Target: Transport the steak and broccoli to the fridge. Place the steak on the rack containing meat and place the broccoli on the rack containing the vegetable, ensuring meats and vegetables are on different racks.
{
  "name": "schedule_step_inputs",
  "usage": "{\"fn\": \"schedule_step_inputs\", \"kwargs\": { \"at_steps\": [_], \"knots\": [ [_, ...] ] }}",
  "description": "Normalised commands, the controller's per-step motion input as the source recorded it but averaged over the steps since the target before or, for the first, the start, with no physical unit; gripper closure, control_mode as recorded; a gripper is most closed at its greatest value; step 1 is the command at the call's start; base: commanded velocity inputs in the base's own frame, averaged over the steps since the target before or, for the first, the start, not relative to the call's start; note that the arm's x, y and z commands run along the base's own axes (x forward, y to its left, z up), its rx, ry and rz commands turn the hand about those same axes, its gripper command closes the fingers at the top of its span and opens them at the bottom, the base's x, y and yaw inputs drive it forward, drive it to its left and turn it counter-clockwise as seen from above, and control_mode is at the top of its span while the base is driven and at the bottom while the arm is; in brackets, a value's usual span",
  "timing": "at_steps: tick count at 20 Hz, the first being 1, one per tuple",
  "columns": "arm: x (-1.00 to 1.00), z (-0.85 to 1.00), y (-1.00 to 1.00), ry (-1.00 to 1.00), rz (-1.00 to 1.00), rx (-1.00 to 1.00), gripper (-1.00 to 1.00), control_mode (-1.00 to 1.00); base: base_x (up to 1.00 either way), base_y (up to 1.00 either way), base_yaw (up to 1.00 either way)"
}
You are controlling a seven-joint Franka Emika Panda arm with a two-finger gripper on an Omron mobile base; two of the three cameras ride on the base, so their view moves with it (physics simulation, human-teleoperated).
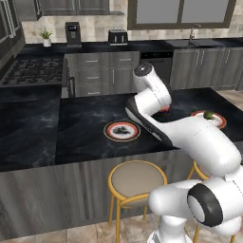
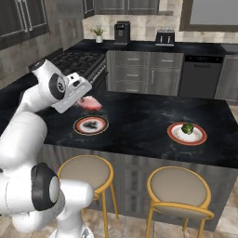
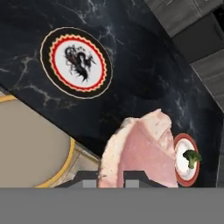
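Gripper (image 3: 110,178) clamped on the steak (image 3: 142,153), pale pink slab sticking out past the fingertips (image 3: 87,178) in the hand view, edge of it lighter and a bit ragged. Held up in the air over the desk (image 2: 139,121), not resting on anything. From the right base view, same steak (image 2: 89,103) poking out just past the white hand, hovering a little above and behind the empty plate (image 2: 91,125). From the left base view, mostly hidden behind the arm, just a sliver of pink (image 1: 164,109) peeking out by the wrist.

Empty plate (image 1: 122,130): red and black rim, dark squiggly pattern in the white middle, sitting flat on the black marbled desk top (image 1: 85,123). Same plate (image 3: 76,62) up top-left in the hand view, nothing on it.

Broccoli (image 2: 187,128) still parked on its own red-rimmed plate (image 2: 199,136), well off to the right of the empty one, near the front edge of the desk. Also visible as a small green floret (image 3: 191,158) on that plate (image 3: 180,162) in the hand view, right beside the steak's edge in the picture but clearly lower down. In the left base view, green bit (image 1: 208,114) on the plate (image 1: 219,118), partly blocked by the arm.

Two round stools with yellow frames (image 2: 87,173) (image 2: 179,189) tucked under the front of the desk.
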Motion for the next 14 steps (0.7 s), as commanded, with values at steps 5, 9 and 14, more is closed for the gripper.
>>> {"fn": "schedule_step_inputs", "kwargs": {
  "at_steps": [5,9,14],
  "knots": [
    [-0.88,0.31,-0.46,-0.02,0.38,0.00,1.00,-1.00,0.00,0.00,0.00],
    [-0.80,0.26,-0.34,-0.03,0.41,0.00,1.00,-1.00,0.00,0.00,0.00],
    [-0.50,0.23,-0.09,-0.04,0.39,0.00,1.00,-1.00,0.00,0.00,0.00]
  ]
}}
